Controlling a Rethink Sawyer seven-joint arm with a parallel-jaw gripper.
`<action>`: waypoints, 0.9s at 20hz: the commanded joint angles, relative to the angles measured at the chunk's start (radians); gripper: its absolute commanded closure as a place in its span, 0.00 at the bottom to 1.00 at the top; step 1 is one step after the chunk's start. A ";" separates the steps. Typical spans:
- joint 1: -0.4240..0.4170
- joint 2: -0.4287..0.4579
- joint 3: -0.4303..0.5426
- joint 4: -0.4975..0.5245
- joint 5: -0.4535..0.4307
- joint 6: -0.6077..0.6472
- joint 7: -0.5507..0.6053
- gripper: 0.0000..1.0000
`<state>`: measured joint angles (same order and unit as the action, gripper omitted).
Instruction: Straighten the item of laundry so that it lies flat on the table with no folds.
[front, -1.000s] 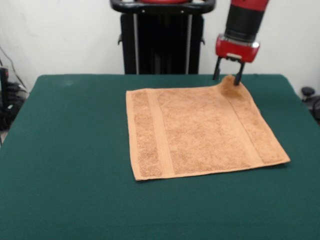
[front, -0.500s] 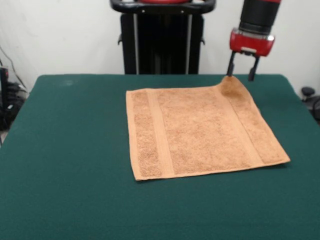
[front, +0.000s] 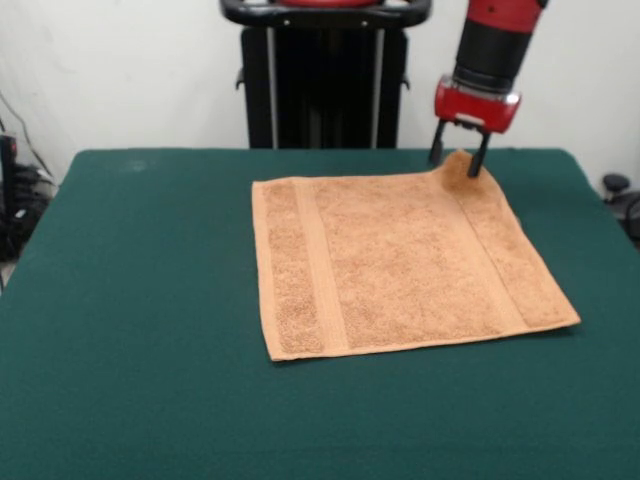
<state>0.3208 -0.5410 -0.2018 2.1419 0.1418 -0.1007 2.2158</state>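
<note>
Green felt worktop (front: 140, 300) (white wall (front: 110, 70) behind) carries the orange towel (front: 400, 260); the gripper (front: 456, 162), fingers spread, straddles its raised far corner.

arm (front: 495, 40) cut off at top edge | table (front: 120, 400) cropped at bottom and left | towel (front: 400, 260) tag too small to tell
</note>
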 joint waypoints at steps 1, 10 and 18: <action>-0.001 0.092 0.073 -0.067 0.048 -0.061 0.180 0.00; 0.001 0.152 0.083 -0.109 0.074 -0.097 0.196 0.00; 0.033 0.200 0.097 -0.103 0.103 -0.152 0.227 0.00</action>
<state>0.3329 -0.4237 -0.2012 2.1348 0.1599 -0.1586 2.2158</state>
